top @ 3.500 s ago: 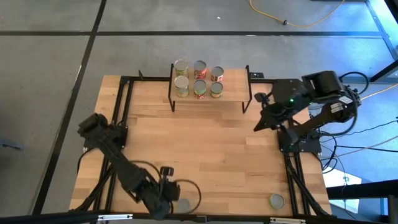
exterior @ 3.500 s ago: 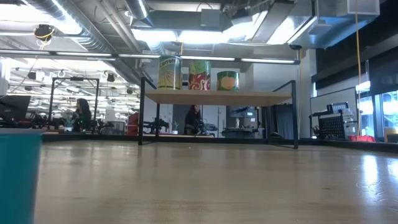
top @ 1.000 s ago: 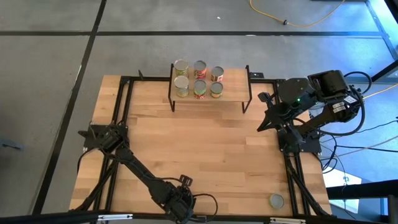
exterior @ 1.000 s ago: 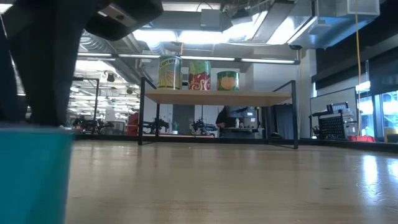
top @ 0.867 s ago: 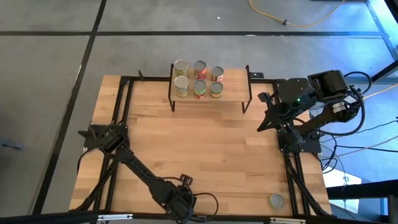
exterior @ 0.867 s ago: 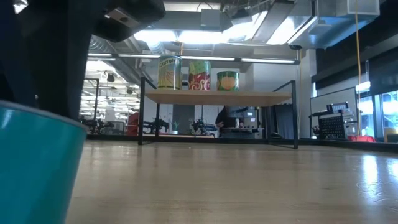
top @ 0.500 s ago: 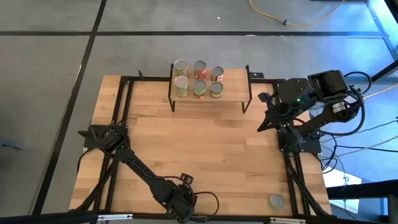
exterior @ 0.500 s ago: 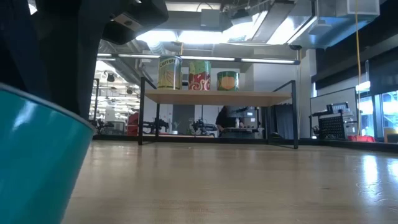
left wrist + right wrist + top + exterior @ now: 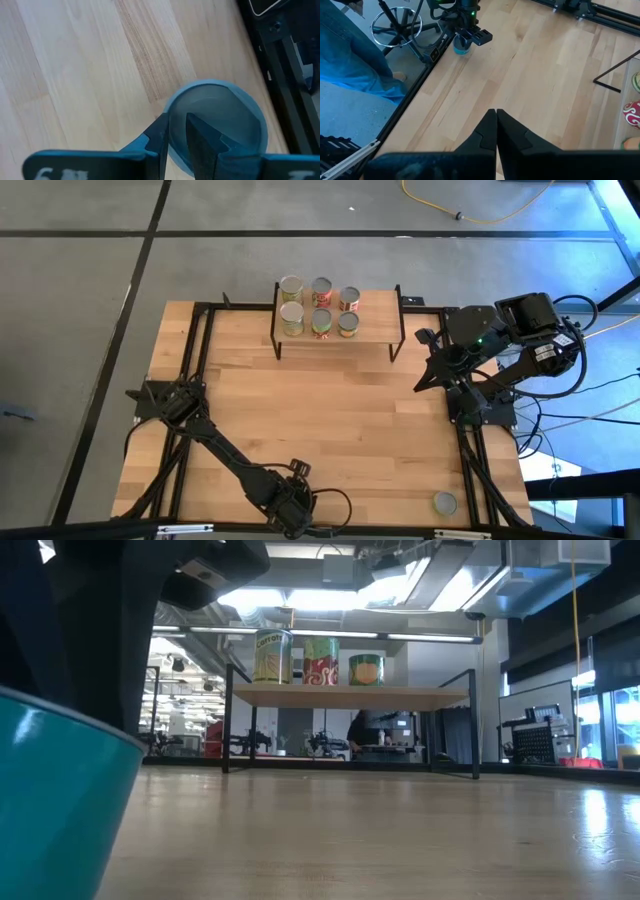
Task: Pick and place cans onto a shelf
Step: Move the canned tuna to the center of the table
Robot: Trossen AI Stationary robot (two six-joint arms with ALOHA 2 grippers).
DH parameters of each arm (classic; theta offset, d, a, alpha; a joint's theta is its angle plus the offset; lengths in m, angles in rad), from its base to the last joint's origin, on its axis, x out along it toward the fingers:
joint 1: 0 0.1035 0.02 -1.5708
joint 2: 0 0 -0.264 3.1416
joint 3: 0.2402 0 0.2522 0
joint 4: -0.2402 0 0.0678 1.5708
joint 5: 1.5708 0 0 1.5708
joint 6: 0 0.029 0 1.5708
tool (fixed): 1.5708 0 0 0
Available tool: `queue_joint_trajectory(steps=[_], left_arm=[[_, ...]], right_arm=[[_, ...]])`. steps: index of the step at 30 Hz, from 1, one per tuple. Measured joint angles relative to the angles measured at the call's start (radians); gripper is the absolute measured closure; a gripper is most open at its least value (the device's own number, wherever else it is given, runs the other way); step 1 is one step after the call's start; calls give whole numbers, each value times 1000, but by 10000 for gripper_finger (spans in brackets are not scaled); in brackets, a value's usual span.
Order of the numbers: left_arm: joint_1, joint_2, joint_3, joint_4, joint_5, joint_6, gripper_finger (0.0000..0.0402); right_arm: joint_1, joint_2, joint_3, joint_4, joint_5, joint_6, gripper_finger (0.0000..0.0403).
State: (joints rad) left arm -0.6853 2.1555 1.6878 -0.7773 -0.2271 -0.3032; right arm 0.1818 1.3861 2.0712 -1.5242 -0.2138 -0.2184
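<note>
A teal can [image 9: 225, 120] sits at the table's near edge, and my left gripper [image 9: 177, 120] is part open around its rim from above. In the low view the can [image 9: 50, 800] fills the lower left and stands tilted. The shelf [image 9: 335, 332] is at the table's far side, with several cans [image 9: 320, 308] upright on its board. One more can [image 9: 444, 503] stands on the table at the near right corner. My right gripper [image 9: 496, 120] hangs shut and empty, high over the table's right side. My left gripper has the teal can's rim [image 9: 169, 107] between its fingers. One finger [image 9: 161, 140] is outside the wall and the other finger [image 9: 200, 140] lies over the can's round face. The fingers come steeply from above. The can is tilted; whether its base touches the table, I cannot tell.
Black frame rails [image 9: 200, 380] run along both sides of the table. Bare wood [image 9: 330, 420] lies between the shelf and the near edge. Beyond the near edge the right wrist view shows a person's leg [image 9: 355, 55] and a stool [image 9: 395, 22].
In the low view the teal can's top was level a second ago and now slants: the can has tipped in my left gripper. My left arm has moved down; my right arm has stayed nearly in place.
</note>
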Motion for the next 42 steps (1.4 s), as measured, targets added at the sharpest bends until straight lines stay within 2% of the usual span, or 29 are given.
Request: queue_joint_trajectory(steps=[19,26,35,39,42], left_arm=[[-6,-8,0,0,-44,47,343],[2,-12,-56,26,-26,23,343],[8,-13,-65,37,-44,23,343],[14,-12,-66,36,-43,21,356],[24,-11,-66,30,-42,17,384]], right_arm=[[0,0,0,0,0,0,397],[0,0,0,0,0,0,397],[0,0,0,1,0,1,397],[0,0,0,1,0,1,397],[0,0,0,1,0,1,397]])
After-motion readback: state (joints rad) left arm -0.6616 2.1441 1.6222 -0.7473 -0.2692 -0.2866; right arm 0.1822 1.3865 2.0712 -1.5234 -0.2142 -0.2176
